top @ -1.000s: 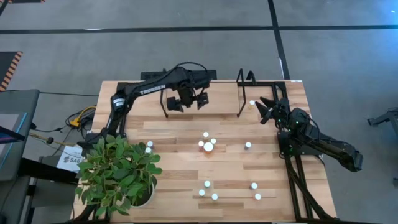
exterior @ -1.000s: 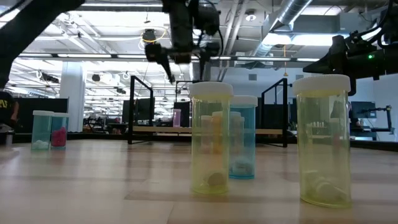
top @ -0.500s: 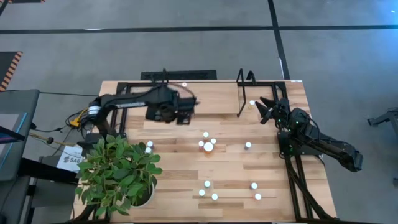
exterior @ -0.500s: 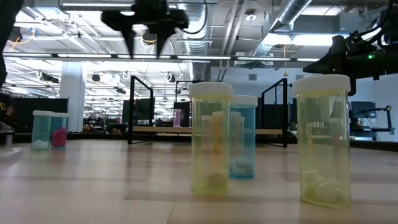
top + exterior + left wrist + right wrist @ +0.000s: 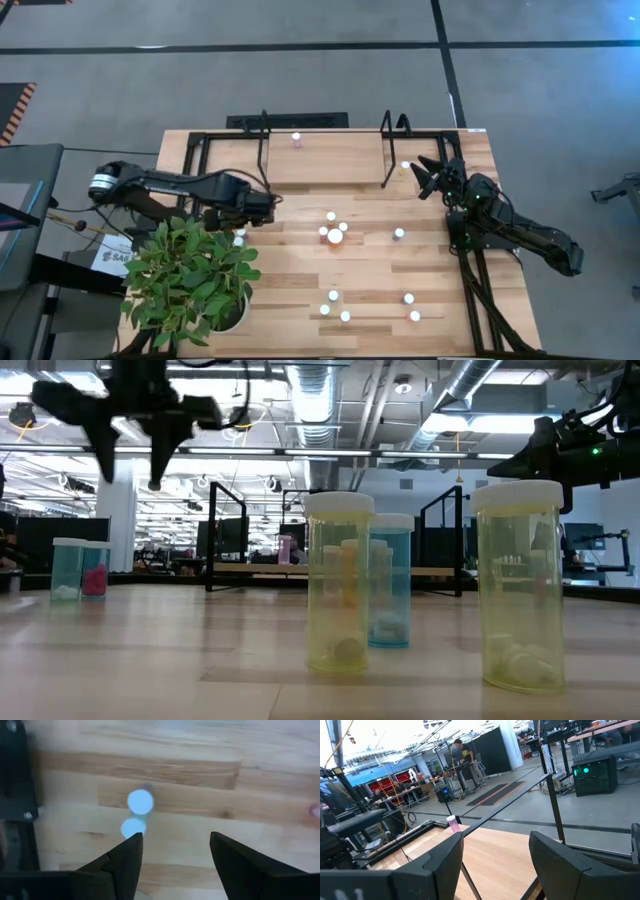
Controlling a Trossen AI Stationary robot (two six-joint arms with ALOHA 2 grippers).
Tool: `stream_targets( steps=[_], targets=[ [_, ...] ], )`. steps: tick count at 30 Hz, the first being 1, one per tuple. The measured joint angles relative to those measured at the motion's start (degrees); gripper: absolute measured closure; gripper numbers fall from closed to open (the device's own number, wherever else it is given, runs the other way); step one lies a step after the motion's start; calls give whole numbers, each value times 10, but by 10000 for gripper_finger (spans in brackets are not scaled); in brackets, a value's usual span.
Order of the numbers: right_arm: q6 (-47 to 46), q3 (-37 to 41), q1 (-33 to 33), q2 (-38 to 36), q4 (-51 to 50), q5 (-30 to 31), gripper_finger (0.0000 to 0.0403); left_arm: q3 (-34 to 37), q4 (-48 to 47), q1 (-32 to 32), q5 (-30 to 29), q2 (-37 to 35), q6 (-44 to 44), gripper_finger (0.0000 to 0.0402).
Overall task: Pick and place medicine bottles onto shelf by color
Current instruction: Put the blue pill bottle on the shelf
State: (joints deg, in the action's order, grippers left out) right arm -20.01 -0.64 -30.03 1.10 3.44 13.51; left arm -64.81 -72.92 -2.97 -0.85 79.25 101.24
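We are reaching for two bottles on the tabletop.

High view: left end effector (image 5: pixel 262 207) hovering beside the capped pair (image 5: pixel 239 236). Left wrist view: its fingers (image 5: pixel 125 855) standing apart, empty, the pair (image 5: pixel 139 802) just ahead; light, rigid, slippery, so we are favouring the body under the cap.

Both arms are black and jointed. The left arm (image 5: pixel 170 184) has a silver band near its base; the right arm (image 5: pixel 520 232) carries a small green light. Each tool's fingers (image 5: pixel 125 857) are dark, tapering wedges.
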Motion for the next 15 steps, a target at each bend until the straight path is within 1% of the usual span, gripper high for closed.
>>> stream_targets(
  steps=[5,10,13,15],
  targets=[
    [0,0,0,0,0,0,154,48,10,-9,0,-11,27,184],
    [0,0,0,0,0,0,154,66,40,-9,-15,-5,16,184],
    [0,0,0,0,0,0,154,78,50,-9,-14,-5,8,183],
    [0,0,0,0,0,0,154,87,63,-9,-11,-5,6,176]
  ],
)
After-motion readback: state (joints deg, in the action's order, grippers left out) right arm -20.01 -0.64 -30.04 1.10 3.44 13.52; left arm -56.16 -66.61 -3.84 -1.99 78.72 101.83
